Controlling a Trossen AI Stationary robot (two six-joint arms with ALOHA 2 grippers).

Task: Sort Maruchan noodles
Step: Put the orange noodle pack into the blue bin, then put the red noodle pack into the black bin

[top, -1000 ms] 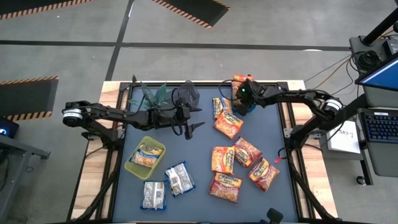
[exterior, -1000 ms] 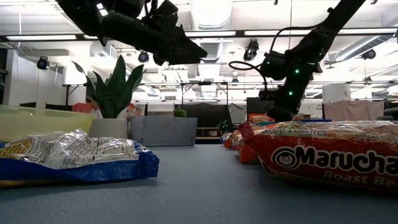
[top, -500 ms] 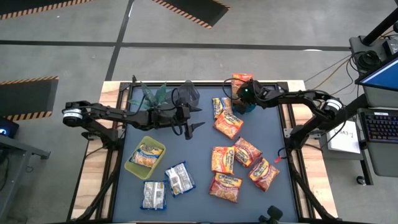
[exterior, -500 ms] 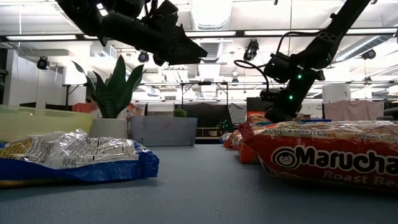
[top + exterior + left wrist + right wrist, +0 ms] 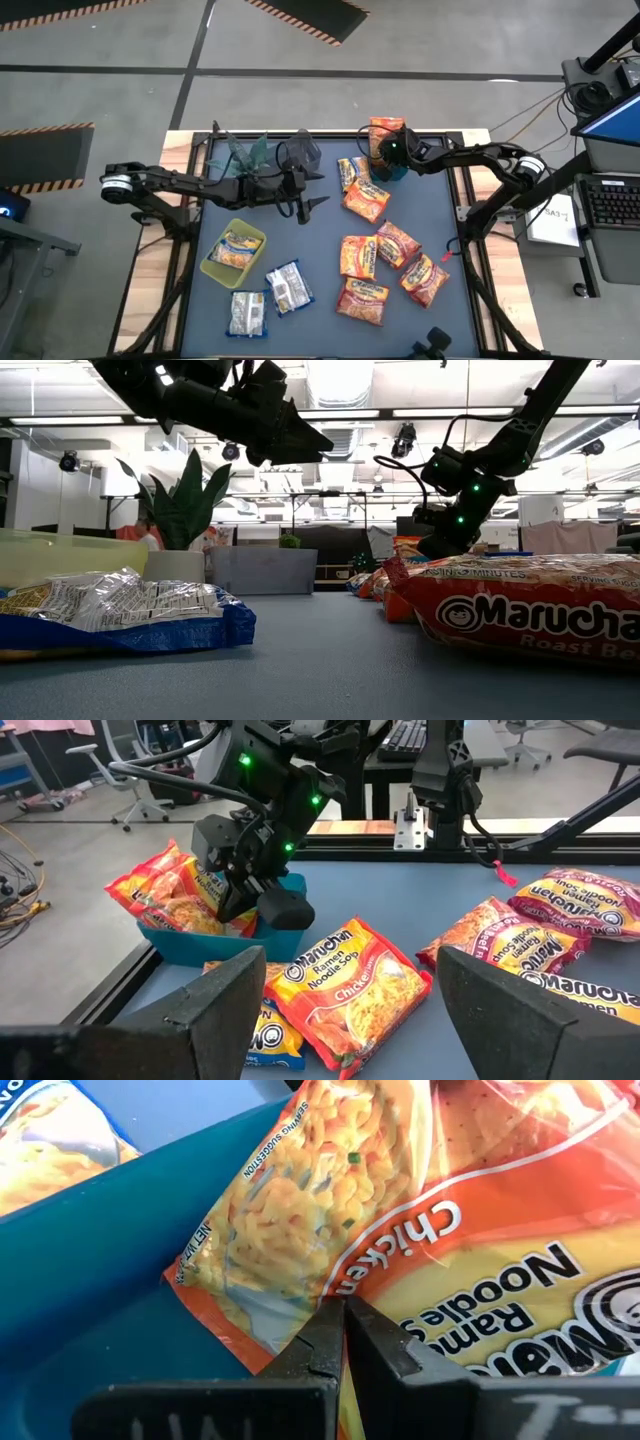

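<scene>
Right gripper [image 5: 345, 1342] sits down in the blue bin [image 5: 215, 935], its fingers pinched together on the edge of an orange chicken packet [image 5: 400, 1240] that lies partly inside and leans out over the bin's rim. Just beside the gripper on the mat lie more packets, one chicken packet [image 5: 345, 985] nearest the bin and several orange ones [image 5: 385, 265] farther toward the near edge. To finish this placement well, I would let go only once the packet lies flat inside the bin, then lift straight up clear of the rim. Left gripper [image 5: 312, 190] hangs spread open, well apart, near the plant [image 5: 245, 152].
</scene>
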